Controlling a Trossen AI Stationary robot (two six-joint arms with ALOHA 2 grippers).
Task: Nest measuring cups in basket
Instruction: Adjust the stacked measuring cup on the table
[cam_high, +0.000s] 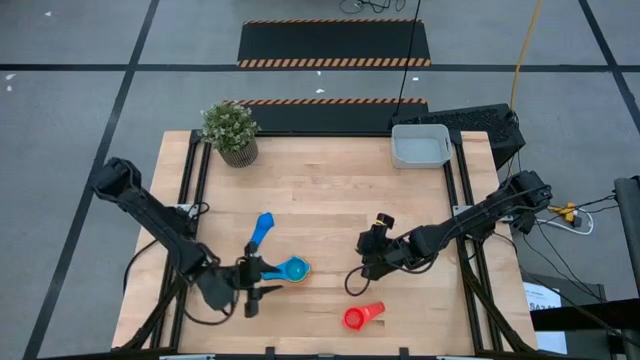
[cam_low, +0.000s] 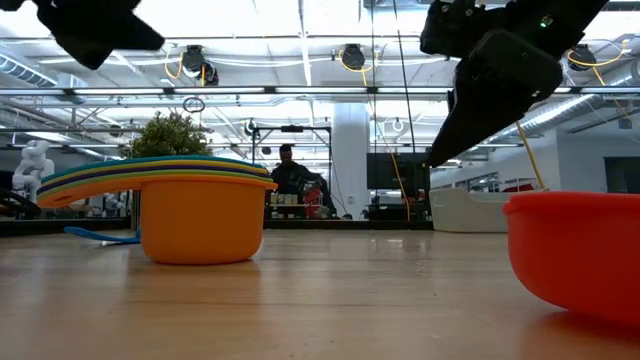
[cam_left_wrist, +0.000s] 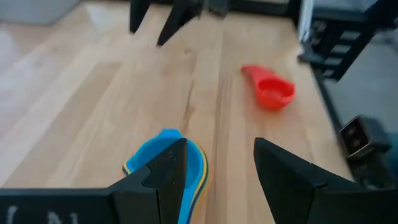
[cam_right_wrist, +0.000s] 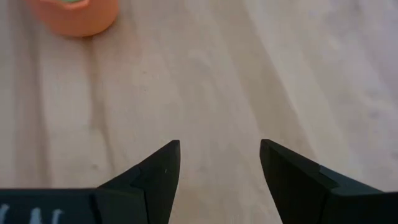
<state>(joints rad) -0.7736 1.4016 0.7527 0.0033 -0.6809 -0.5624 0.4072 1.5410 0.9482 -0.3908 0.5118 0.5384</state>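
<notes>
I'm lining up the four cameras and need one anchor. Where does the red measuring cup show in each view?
High view: the red measuring cup lies near the table's front edge, on its own.
Low view: large at the right edge.
Left wrist view: beyond the fingers, on bare wood.
Right wrist view: not in it.
Shared landmark: the nested cup stack, orange outside in the low view.

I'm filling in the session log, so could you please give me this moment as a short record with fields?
nested stack: orange cup outermost, light blue cup innermost, on the table near its front
loose cups: blue cup beside the stack; red cup upright near the front edge
basket: back right corner, no cups inside
left gripper: open, next to the stack
right gripper: open, empty, above bare wood
plant: back left corner
</notes>
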